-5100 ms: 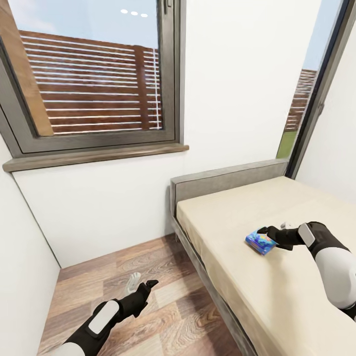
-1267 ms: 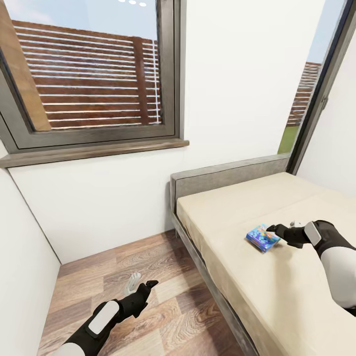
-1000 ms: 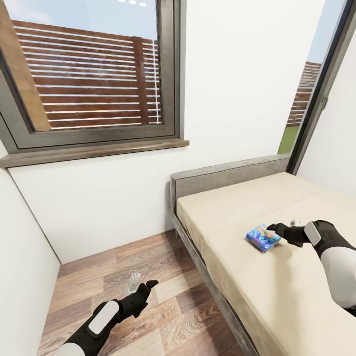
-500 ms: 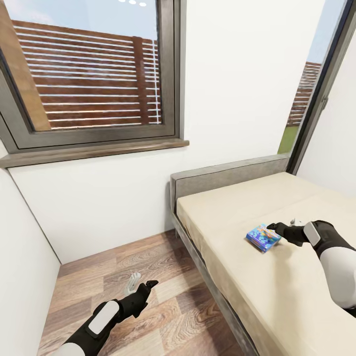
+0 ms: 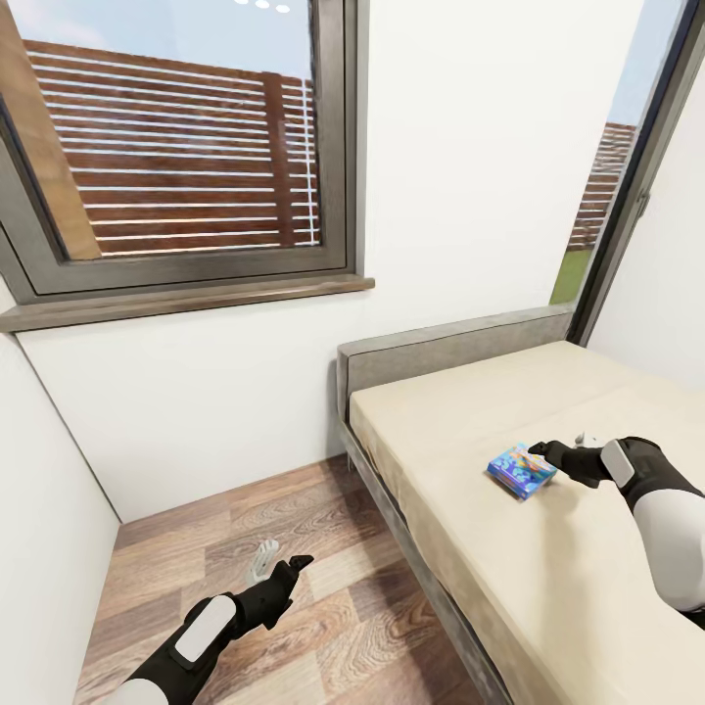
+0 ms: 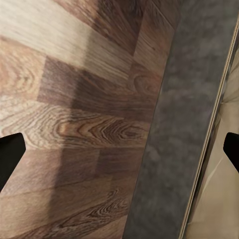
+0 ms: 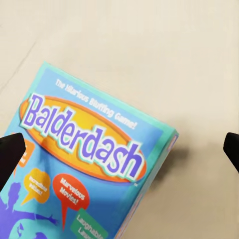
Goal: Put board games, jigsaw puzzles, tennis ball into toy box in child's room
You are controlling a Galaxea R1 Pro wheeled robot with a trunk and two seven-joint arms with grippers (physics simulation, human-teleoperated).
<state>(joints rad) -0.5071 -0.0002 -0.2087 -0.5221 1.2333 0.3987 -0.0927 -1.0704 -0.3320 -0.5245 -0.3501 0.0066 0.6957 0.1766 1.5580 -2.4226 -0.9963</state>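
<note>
Glossy printed cardboard on the Balderdash board game (image 7: 94, 164), matt beige cloth on the mattress (image 5: 548, 548), rough grey fabric on the bed frame (image 6: 174, 139), grained wood-plank floor (image 6: 64, 124), window sill (image 5: 186, 302) possibly dark wood.

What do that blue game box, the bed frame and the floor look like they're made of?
The blue game box looks like printed cardboard with a smooth finish: flat panels, crisp edges, "Balderdash" lettering. The bed frame seems covered in grey fabric, judging by its mottled, matte surface. The floor looks like wood or wood-look planks, with visible grain and plank seams.
</note>
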